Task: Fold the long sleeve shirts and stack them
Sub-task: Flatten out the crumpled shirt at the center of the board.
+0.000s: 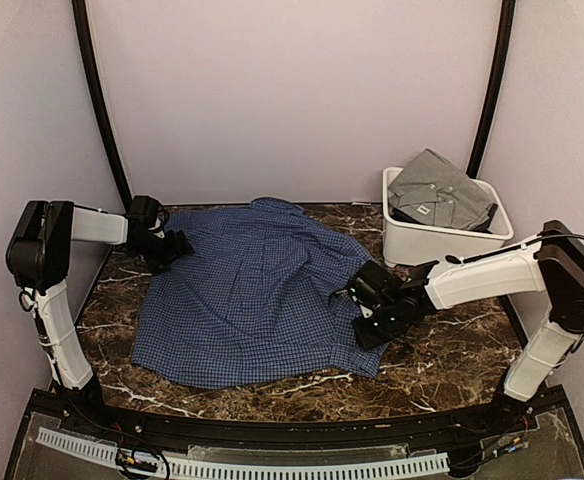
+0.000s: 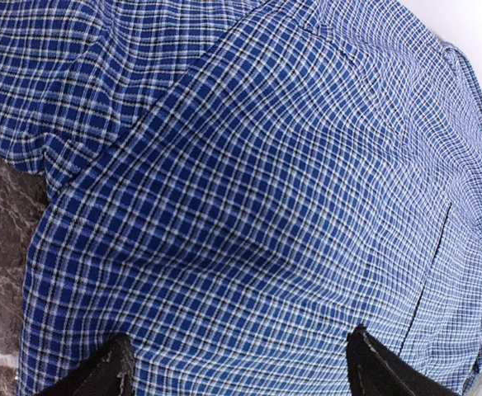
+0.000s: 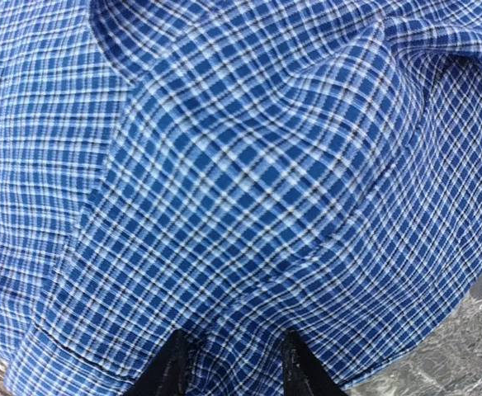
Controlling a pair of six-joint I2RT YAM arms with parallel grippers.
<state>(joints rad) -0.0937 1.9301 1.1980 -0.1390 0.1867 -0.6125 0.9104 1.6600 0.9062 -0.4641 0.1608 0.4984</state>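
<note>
The navy-blue checked shirt lies spread, rumpled, over the middle of the marble table. My left gripper hovers at the shirt's far left edge, near a shoulder. In the left wrist view it is open wide, with flat cloth under both fingertips. My right gripper sits at the shirt's right edge. Its jaws have narrowed around a raised ridge of checked cloth, with wrinkles running into the gap. The grey shirt lies folded in the bin.
A white plastic bin stands at the back right, just behind my right forearm. Pale walls and black corner posts close in the back and sides. Bare marble shows in front of the shirt and at the right front.
</note>
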